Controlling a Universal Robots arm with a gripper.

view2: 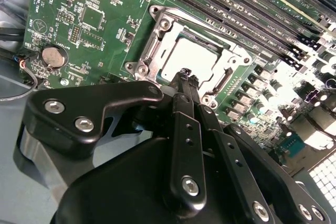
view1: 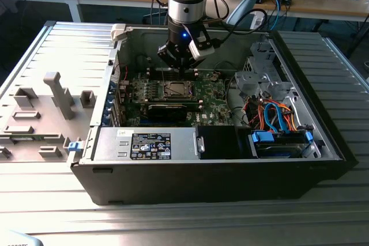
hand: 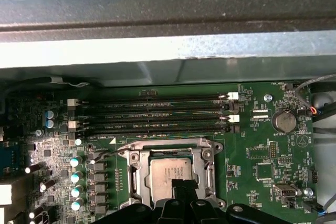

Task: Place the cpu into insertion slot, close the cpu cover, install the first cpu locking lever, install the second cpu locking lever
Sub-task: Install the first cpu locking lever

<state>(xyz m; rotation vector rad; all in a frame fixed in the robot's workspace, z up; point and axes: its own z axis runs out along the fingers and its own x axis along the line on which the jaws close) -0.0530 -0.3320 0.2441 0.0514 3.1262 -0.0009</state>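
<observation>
- Open computer case [view1: 202, 184] lies on its side on the bench; the green motherboard [hand: 252, 156] faces up.
- The cpu [hand: 170, 171] lies flat in the insertion slot [hand: 209, 145], dull metal top up, just beside the row of memory slots [hand: 157, 114]. It also shows in the second wrist view [view2: 191, 56].
- The cpu cover [hand: 140, 177] appears to be down: its silvery frame rings the chip, which shows through the cut-out.
- A thin metal rod [hand: 107, 152] sits at one socket corner, probably a locking lever. I cannot tell whether it is latched.
- The gripper [view2: 185, 73] hangs directly over the socket, tips at the chip's near edge. I cannot tell whether they touch it.
- The fingers are drawn together with no gap between them and nothing held.
- Exterior view: the gripper [view1: 180, 66] hangs just above the socket, arm vertical.
- Handling, judged:
  - The cpu is light, stiff and smooth-topped, and its hidden contact side is fragile. Take it by opposite edges only and keep it level.
  - The cover is thin sheet metal and likely springy. Press on the frame, not the chip.
  - The lever looks like stiff spring wire. Push it near its free end.
- A coin battery [hand: 284, 121] sits well apart from the socket.
</observation>
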